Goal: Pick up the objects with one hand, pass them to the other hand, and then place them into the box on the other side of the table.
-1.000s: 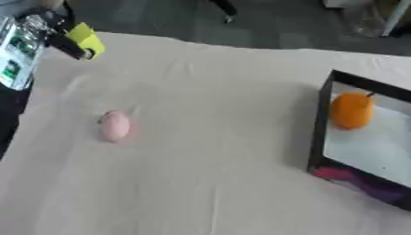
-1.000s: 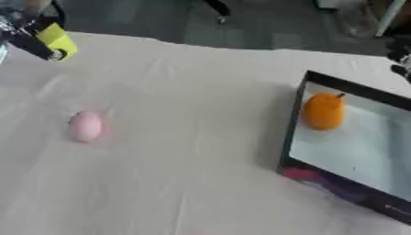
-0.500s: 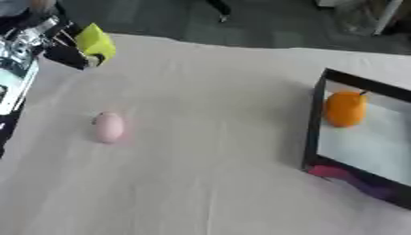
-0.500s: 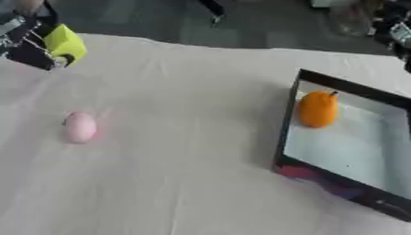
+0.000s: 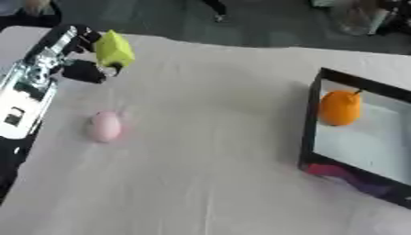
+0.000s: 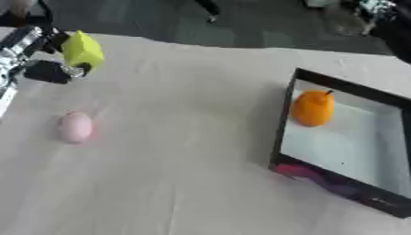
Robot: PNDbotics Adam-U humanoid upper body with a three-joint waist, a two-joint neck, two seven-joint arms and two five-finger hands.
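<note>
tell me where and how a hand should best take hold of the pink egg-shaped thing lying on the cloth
Probably from above, fingers and thumb closing across the narrow middle of the pink egg-shaped object. It lies on its side on the pale cloth-covered table, long axis roughly towards and away from the robot, with bare cloth all around it. The left hand is nearest, but already holds a yellow-green blocky object.

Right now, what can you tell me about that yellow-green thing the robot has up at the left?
The yellow-green object is a small blocky lump, smooth and matte, like plastic or foam; what it is cannot be told. It is held above the pale cloth-covered table near the far left corner, pinched in the left hand, whose dark fingers curl round its left and lower sides. It tilts slightly. Only the hand touches it; the pink egg-shaped object lies apart, nearer the camera.
</note>
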